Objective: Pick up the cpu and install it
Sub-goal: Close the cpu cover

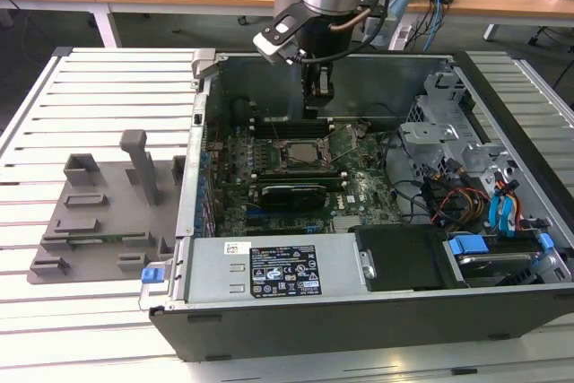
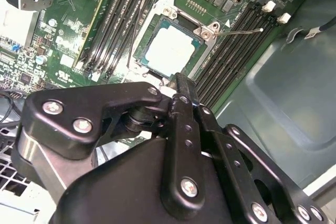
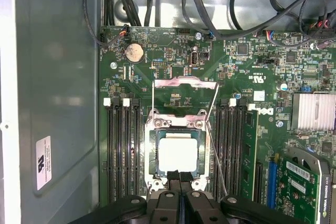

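Observation:
The cpu (image 3: pixel 178 153), a small square chip with a pale silvery top, lies flat inside the dark socket frame (image 3: pixel 153 153) on the green motherboard; it also shows in the second wrist view (image 2: pixel 168 50) and the exterior view (image 1: pixel 300 152). The socket's metal cover plate (image 3: pixel 185 83) is swung up and open, and its thin lever wire (image 2: pixel 239 31) stands free. My gripper (image 3: pixel 179 174) hangs just above the socket's edge, its black fingers pressed together with nothing between them. In the exterior view the gripper (image 1: pixel 316 103) points down into the open computer case, over the board.
Memory slots (image 3: pixel 123 150) flank the socket on both sides. A graphics card (image 1: pixel 291 193) lies nearer the case front. Cables and drive bays (image 1: pixel 466 186) crowd the exterior view's right. A grey fixture tray (image 1: pixel 99 221) with upright blocks sits outside the case (image 1: pixel 359 325) on the slatted table.

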You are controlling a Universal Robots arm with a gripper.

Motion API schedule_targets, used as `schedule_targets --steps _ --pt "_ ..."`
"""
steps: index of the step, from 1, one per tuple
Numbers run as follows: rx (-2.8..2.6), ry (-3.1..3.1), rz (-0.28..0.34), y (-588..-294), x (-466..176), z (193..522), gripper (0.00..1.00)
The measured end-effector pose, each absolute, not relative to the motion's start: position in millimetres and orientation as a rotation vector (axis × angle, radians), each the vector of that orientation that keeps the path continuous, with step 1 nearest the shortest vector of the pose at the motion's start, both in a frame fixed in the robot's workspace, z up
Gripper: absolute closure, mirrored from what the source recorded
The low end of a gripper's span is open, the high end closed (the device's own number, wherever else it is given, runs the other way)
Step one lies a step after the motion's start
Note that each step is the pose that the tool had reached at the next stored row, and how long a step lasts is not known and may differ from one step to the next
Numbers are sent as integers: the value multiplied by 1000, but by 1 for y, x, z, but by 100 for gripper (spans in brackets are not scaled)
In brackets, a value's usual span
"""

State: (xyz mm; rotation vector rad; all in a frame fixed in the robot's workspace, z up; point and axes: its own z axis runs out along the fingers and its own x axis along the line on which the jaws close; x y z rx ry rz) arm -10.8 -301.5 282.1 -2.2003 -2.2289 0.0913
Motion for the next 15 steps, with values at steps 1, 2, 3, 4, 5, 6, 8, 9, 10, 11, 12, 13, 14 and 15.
schedule_targets --steps 1,2,3,4,5,6,8,9,10,11,12,13,14,15 --pt "-2200 -2229 91 -301 -11 282 89" --pt "-2200 -2229 92 -301 -10 282 89" --pt "-2200 -2229 91 -301 -9 282 89" --pt "-2200 -2229 92 -301 -9 282 89" --pt "-2200 -2229 91 -302 -7 282 89" --pt "-2200 -2229 91 -302 -6 282 89" --pt "-2200 -2229 92 -302 1 282 89" --pt "-2200 -2229 92 -302 8 282 89" --pt "-2200 -2229 91 -302 11 282 89" --pt "-2200 -2229 92 -302 16 282 89" --pt "-2200 -2229 91 -302 18 282 89" --pt "-2200 -2229 91 -302 22 282 89" --pt "-2200 -2229 91 -302 24 282 89" --pt "-2200 -2229 91 -302 27 282 89"
